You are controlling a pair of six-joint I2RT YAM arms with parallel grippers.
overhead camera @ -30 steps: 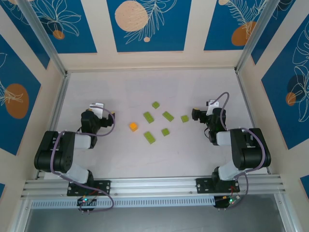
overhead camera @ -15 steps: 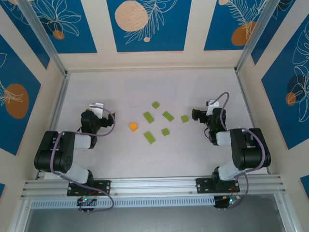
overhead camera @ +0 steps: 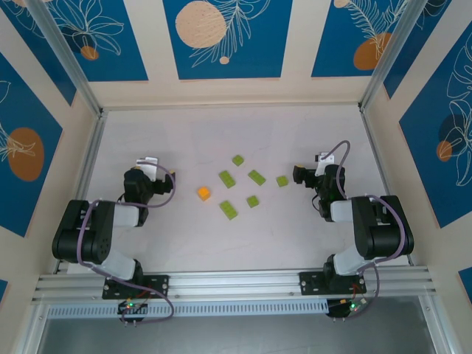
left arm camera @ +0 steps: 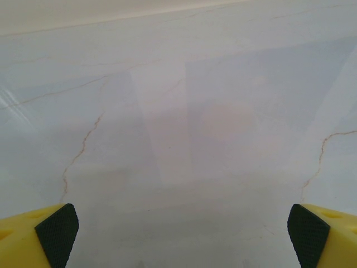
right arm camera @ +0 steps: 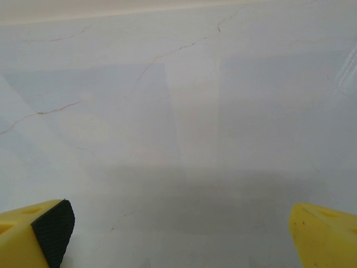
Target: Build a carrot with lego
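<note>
The lego lies loose in the middle of the white table: one orange square brick (overhead camera: 203,193) and several lime-green bricks, among them a long one (overhead camera: 228,209), a small square (overhead camera: 252,200) and the rightmost one (overhead camera: 282,181). Each brick lies singly, none joined to another, and a carrot is out of view. My left gripper (overhead camera: 141,179) rests folded back to the left of the orange brick, open (left arm camera: 181,237), with bare table between its yellow fingers (left arm camera: 56,234). To the right of the green bricks, my right gripper (overhead camera: 306,175) is open too (right arm camera: 178,237), with nothing between its fingers (right arm camera: 53,231).
Patterned blue and beige walls (overhead camera: 221,37) enclose the table on three sides, with metal posts at the back corners (overhead camera: 70,66). An aluminium rail (overhead camera: 236,284) carrying both arm bases runs along the near edge. Bare table (overhead camera: 236,133) lies behind the bricks.
</note>
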